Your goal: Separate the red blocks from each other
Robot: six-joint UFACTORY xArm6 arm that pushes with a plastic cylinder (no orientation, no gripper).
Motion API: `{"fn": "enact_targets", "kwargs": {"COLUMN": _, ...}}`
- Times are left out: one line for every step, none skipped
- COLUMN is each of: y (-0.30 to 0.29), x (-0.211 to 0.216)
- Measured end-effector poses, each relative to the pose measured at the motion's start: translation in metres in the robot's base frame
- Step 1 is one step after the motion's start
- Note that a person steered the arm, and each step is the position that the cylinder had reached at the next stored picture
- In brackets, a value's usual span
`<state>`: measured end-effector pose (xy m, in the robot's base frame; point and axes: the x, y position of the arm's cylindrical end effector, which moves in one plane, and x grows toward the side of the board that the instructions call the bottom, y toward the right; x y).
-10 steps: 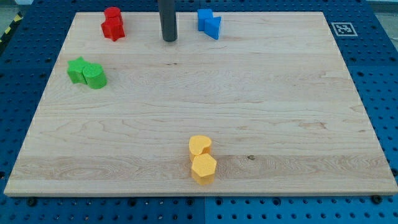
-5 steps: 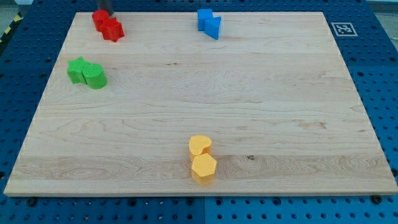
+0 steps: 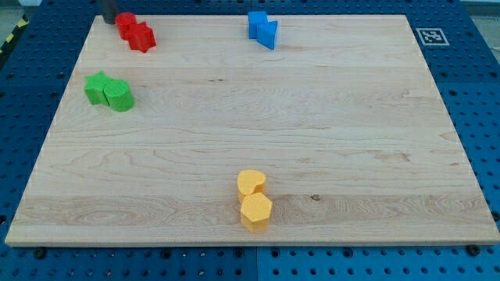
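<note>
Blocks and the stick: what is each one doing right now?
My tip: at the view's top left, just left of the red blocks.
Red blocks: two, touching.
Blue blocks: touching pair.
Green blocks: touching pair.
Yellow blocks: touching pair.

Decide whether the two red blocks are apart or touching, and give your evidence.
Touching: the red cylinder and the red star block show no wood between them. My tip stands just left of them.
</note>
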<state>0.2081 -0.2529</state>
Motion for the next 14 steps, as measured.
{"fn": "enact_targets", "kwargs": {"y": 0.025, "x": 0.01}}
{"fn": "enact_targets", "kwargs": {"y": 0.041, "x": 0.017}}
{"fn": "enact_targets", "kwargs": {"y": 0.041, "x": 0.032}}
{"fn": "enact_targets", "kwargs": {"y": 0.048, "x": 0.042}}
{"fn": "enact_targets", "kwargs": {"y": 0.074, "x": 0.042}}
{"fn": "enact_targets", "kwargs": {"y": 0.094, "x": 0.042}}
{"fn": "enact_targets", "kwargs": {"y": 0.115, "x": 0.042}}
{"fn": "enact_targets", "kwargs": {"y": 0.118, "x": 0.042}}
{"fn": "enact_targets", "kwargs": {"y": 0.123, "x": 0.038}}
{"fn": "enact_targets", "kwargs": {"y": 0.134, "x": 0.015}}
{"fn": "enact_targets", "kwargs": {"y": 0.137, "x": 0.006}}
{"fn": "enact_targets", "kwargs": {"y": 0.138, "x": 0.014}}
{"fn": "enact_targets", "kwargs": {"y": 0.145, "x": 0.037}}
{"fn": "enact_targets", "kwargs": {"y": 0.181, "x": 0.042}}
